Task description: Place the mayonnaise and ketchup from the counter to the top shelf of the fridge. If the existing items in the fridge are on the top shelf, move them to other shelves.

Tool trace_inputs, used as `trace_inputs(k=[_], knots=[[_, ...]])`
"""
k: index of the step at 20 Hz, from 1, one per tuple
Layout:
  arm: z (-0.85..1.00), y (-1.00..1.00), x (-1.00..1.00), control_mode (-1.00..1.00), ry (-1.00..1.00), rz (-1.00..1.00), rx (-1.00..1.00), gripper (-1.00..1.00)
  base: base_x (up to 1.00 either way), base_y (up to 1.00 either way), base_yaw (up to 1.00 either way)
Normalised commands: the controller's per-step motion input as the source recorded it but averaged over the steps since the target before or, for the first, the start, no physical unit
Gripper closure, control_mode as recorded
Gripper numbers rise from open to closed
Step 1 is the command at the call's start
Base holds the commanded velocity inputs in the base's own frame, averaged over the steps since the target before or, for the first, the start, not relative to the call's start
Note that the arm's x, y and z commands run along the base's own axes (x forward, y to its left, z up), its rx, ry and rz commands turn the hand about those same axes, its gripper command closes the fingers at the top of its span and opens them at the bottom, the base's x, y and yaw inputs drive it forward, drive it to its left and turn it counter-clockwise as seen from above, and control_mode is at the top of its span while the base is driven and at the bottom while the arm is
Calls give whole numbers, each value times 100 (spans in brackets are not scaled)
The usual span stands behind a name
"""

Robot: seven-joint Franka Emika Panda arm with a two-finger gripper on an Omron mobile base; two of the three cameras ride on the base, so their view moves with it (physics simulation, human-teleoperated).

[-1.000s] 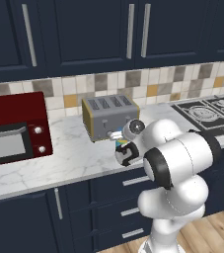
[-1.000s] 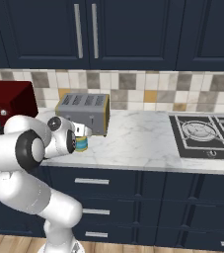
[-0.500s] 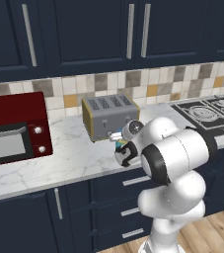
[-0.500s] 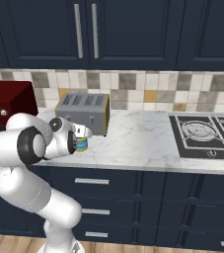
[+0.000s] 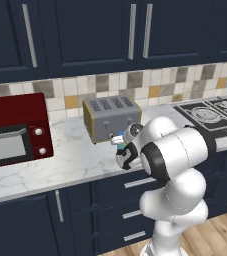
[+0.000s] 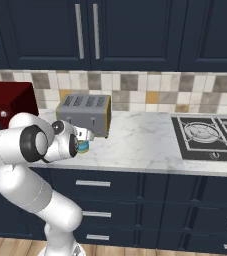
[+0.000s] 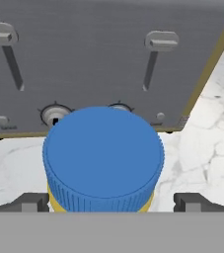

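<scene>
The mayonnaise [image 7: 103, 158] fills the middle of the hand view: a blue ribbed lid over a pale yellow body. It stands on the marbled counter [image 7: 207, 148] just in front of the toaster. My gripper [image 7: 111, 202] is open, one dark fingertip on each side of the jar with a gap to each. From the base cameras the jar [image 6: 84, 146] peeks out beside the hand [image 6: 80, 139], low over the counter [image 5: 60, 165], and the hand [image 5: 125, 151] sits against the toaster's front. The ketchup and the fridge are out of view.
A grey toaster [image 5: 111, 118] with two levers stands right behind the jar. A red microwave [image 5: 12, 130] is on the left of the counter and a black gas hob [image 6: 207, 137] on the right. Dark navy cabinets hang above.
The arm's elbow has shifted slightly. The hand stays at the jar in front of the toaster, its fingers still spread wide.
</scene>
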Motion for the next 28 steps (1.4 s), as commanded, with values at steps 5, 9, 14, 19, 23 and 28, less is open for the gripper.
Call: trace_inputs(k=[5,9,14,19,23,28], knots=[[-5,0,12,-100,0,0,0,-100,0,0,0],[-1,0,15,-100,0,0,0,-100,0,0,0],[-7,0,5,-100,0,0,0,100,0,0,0],[0,0,0,-100,0,0,0,100,0,0,0],[0,0,0,-100,0,0,0,100,0,0,0],[23,0,-17,-100,-6,0,0,100,0,0,0]])
